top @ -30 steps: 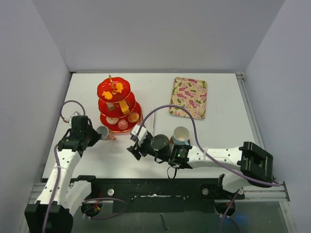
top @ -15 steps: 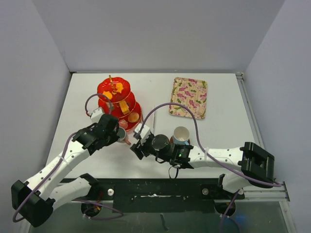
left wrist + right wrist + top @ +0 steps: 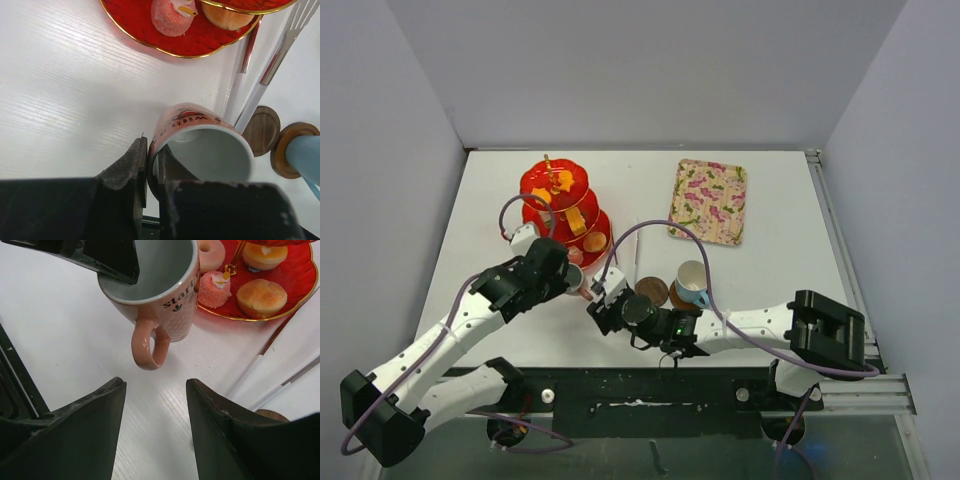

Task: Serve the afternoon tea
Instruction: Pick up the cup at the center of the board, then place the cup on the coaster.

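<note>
Pink cup [image 3: 167, 300] shifted right, handle toward right pincer [image 3: 155, 383].

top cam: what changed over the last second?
The left gripper, shut on the pink cup at its rim, carried it right, to just in front of the red stand and facing the right gripper. The right arm turned and dipped a little, uncovering the bare saucer; its jaws are open and empty. The stand, blue cup and floral tray stayed put.
</note>
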Controlling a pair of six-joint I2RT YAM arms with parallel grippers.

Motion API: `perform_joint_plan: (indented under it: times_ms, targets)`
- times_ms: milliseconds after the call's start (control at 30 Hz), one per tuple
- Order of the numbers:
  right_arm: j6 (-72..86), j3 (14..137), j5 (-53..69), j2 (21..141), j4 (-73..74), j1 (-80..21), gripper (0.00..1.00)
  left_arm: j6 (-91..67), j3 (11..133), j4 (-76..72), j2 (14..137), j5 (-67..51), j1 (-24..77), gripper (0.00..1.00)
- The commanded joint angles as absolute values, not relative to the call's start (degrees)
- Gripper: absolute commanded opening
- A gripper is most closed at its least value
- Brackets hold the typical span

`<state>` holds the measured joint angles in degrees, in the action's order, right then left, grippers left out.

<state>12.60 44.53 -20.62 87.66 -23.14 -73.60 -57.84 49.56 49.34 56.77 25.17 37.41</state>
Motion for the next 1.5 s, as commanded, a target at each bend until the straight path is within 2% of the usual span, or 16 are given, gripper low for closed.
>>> perform_joint_plan:
  times_ms: [0, 300, 733, 967, 1033, 1100, 1200, 1300, 1467]
  targets:
    - [13.9, 46.3, -23.8, 87.8, -27.5, -74.1, 0.51, -57.9, 52.7, 46.5, 55.1, 24.6, 38.4, 0.00]
    - [14.3, 45.6, -24.1, 87.6, -28.8, -74.4, 0.45, -59.7, 54.1, 47.3, 56.6, 28.7, 42.5, 0.00]
    - [11.8, 44.9, -33.8, 90.4, -38.1, -75.9, 0.36, -66.5, 55.8, 50.5, 59.8, 32.8, 47.9, 0.00]
    - [12.3, 45.8, -33.7, 91.2, -37.6, -75.9, 0.12, -66.7, 56.5, 51.7, 58.7, 34.0, 48.1, 0.00]
    - [12.2, 46.2, -33.2, 91.2, -36.8, -75.9, 0.00, -65.1, 56.7, 50.8, 57.9, 33.6, 48.0, 0.00]
    - [13.1, 46.6, -33.5, 90.3, -35.5, -75.9, 0.00, -63.3, 56.8, 49.7, 57.2, 32.4, 48.1, 0.00]
    - [14.5, 45.7, -33.9, 89.0, -36.0, -75.9, 0.00, -61.6, 55.5, 47.4, 55.0, 31.3, 48.1, 0.06]
    - [15.1, 43.9, -34.4, 88.2, -37.5, -75.9, 0.00, -59.8, 52.5, 41.9, 51.9, 28.7, 48.0, 0.24]
    - [16.0, 41.1, -37.3, 86.7, -38.0, -75.9, 0.00, -58.5, 51.4, 39.5, 49.7, 27.7, 48.0, 0.41]
